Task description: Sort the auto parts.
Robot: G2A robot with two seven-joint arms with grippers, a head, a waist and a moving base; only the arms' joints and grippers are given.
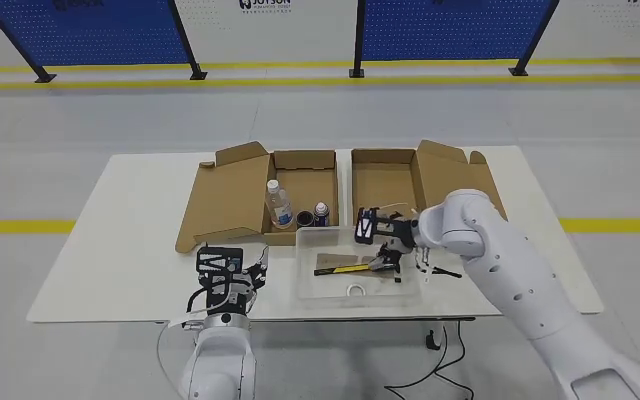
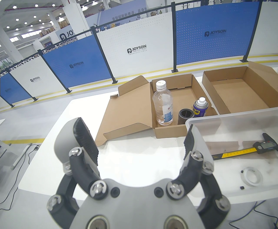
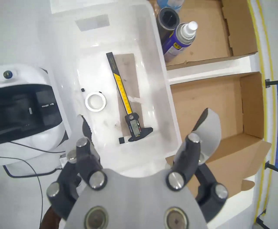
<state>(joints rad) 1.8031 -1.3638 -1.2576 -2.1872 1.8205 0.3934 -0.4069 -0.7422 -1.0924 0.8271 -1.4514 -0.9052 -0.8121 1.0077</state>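
Observation:
A clear plastic bin (image 1: 308, 285) (image 2: 217, 118) (image 3: 171, 104) stands at the table's front middle. Inside lie a black and yellow digital caliper (image 1: 338, 268) (image 2: 245, 151) (image 3: 123, 95), a white ring (image 1: 357, 291) (image 2: 252, 176) (image 3: 95, 102) and small black bits (image 3: 122, 140). My right gripper (image 1: 371, 230) (image 3: 145, 117) hangs open above the bin's right end, with nothing between its fingers. My left gripper (image 1: 232, 260) (image 2: 135, 125) stands open and empty over the table, left of the bin.
The open left cardboard box (image 1: 305, 160) (image 2: 173, 130) holds a water bottle (image 1: 279, 203) (image 2: 162, 106), a black cylinder (image 1: 305, 216) (image 2: 184, 116) (image 3: 168, 18) and a blue spray can (image 1: 321, 212) (image 2: 200, 107) (image 3: 181, 39). The right cardboard box (image 1: 385, 185) (image 2: 239, 95) (image 3: 206, 104) holds nothing.

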